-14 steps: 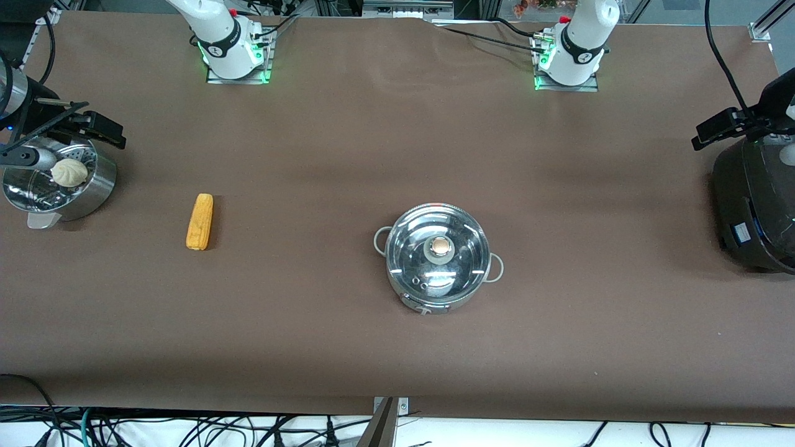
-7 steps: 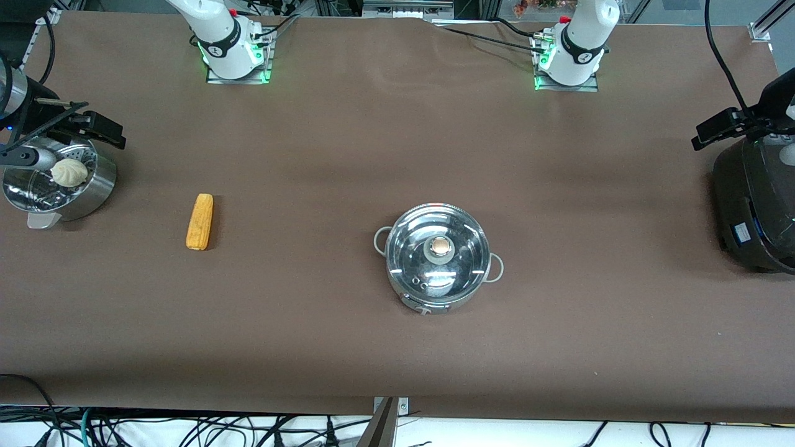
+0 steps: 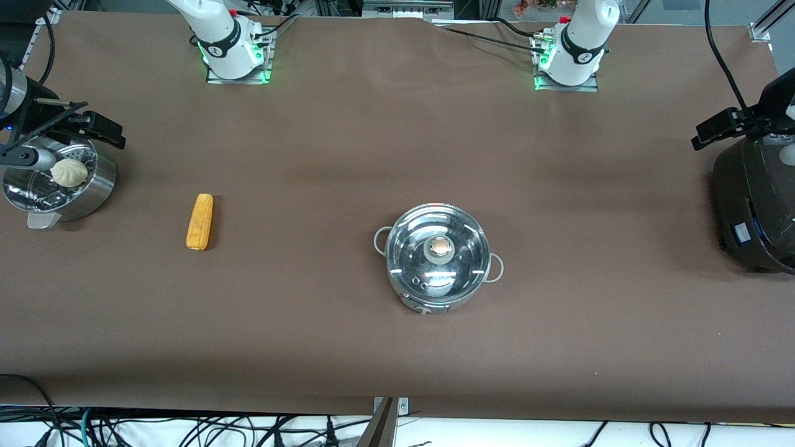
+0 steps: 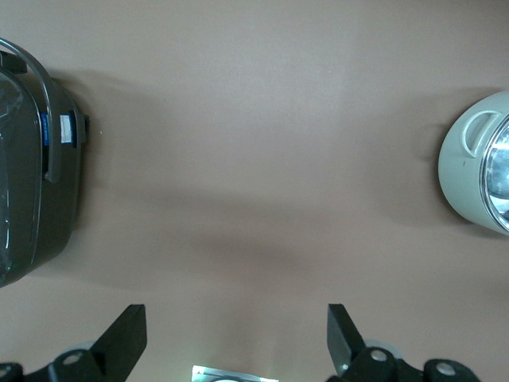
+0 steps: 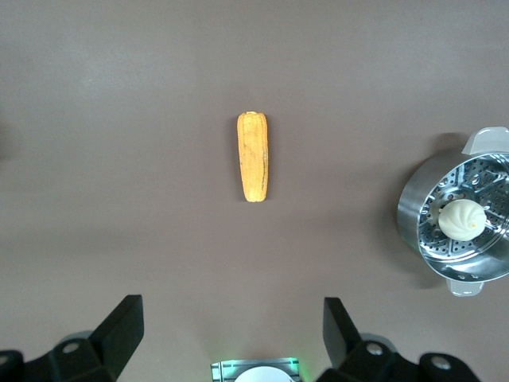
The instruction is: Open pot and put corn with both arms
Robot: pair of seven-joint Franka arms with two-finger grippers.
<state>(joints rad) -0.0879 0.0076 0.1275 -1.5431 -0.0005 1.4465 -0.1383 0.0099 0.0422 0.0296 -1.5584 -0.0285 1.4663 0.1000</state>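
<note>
The steel pot [image 3: 438, 257] stands mid-table with its glass lid on and the tan knob [image 3: 440, 247] on top. The pot's edge also shows in the left wrist view [image 4: 465, 167]. The corn [image 3: 200, 221] lies on the table toward the right arm's end, also in the right wrist view [image 5: 254, 156]. My left gripper [image 4: 237, 342] is open and empty, high over bare table near its own base. My right gripper [image 5: 233, 334] is open and empty, high over its own base, apart from the corn. Both hands show in the front view.
A steel steamer pot [image 3: 93, 186] holding a white bun [image 3: 69, 171] stands at the right arm's end, also in the right wrist view [image 5: 413, 207]. A big black cooker [image 3: 758, 205] stands at the left arm's end, also in the left wrist view [image 4: 32, 175].
</note>
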